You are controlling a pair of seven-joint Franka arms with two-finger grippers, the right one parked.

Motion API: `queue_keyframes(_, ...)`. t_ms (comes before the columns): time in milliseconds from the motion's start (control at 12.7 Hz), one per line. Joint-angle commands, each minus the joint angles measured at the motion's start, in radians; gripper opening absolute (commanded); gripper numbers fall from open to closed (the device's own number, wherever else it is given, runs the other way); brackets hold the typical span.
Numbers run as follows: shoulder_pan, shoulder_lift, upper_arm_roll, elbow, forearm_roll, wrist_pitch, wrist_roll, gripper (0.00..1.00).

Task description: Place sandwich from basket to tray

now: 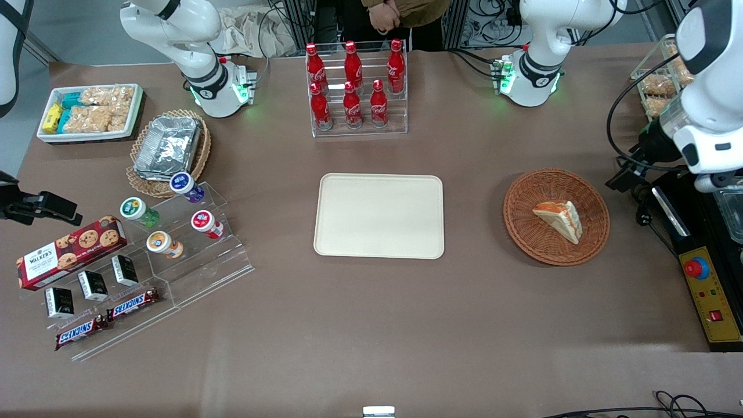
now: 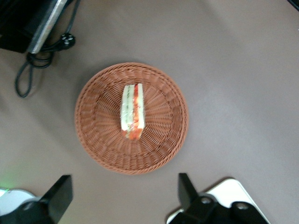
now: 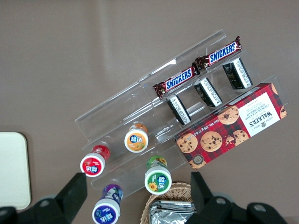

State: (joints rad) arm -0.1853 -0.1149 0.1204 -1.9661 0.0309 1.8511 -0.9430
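We see the sandwich [image 2: 132,111] lying in the basket [image 2: 98,140], right of the tray [image 1: 379,244] in the front view; our end effector [image 2: 125,193] hovers above, fingers spread wide and empty, straddling the wedge's long axis.

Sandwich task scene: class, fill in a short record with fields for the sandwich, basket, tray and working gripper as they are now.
sandwich: lying in the basket, not gripped
basket: reddish-brown wicker, toward the working arm's end of the table, beside the tray
tray: cream, flat, nothing on it
gripper: open, held above the basket, apart from the sandwich
step done: none yet; sandwich not yet picked up
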Motion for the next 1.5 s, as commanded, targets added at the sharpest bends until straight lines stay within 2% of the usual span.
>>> queue_keyframes(0,0.0,0.012,-0.004,-0.172,0.0,0.228,-0.031,1.0)
queue_keyframes(157,0.001,0.038,-0.002,-0.238,-0.009,0.354,-0.04,1.0)
queue_keyframes(315,-0.002,0.127,-0.004,-0.244,-0.029,0.399,-0.068,1.0)
queue_keyframes(472,0.0,0.158,-0.004,-0.29,-0.035,0.457,-0.071,1.0)
queue_keyframes(630,0.0,0.175,-0.004,-0.35,-0.036,0.563,-0.071,1.0)
queue_keyframes(866,0.0,0.198,-0.002,-0.373,-0.036,0.6,-0.072,1.0)
queue_keyframes(1417,0.003,0.254,0.002,-0.481,-0.036,0.806,-0.071,0.98)
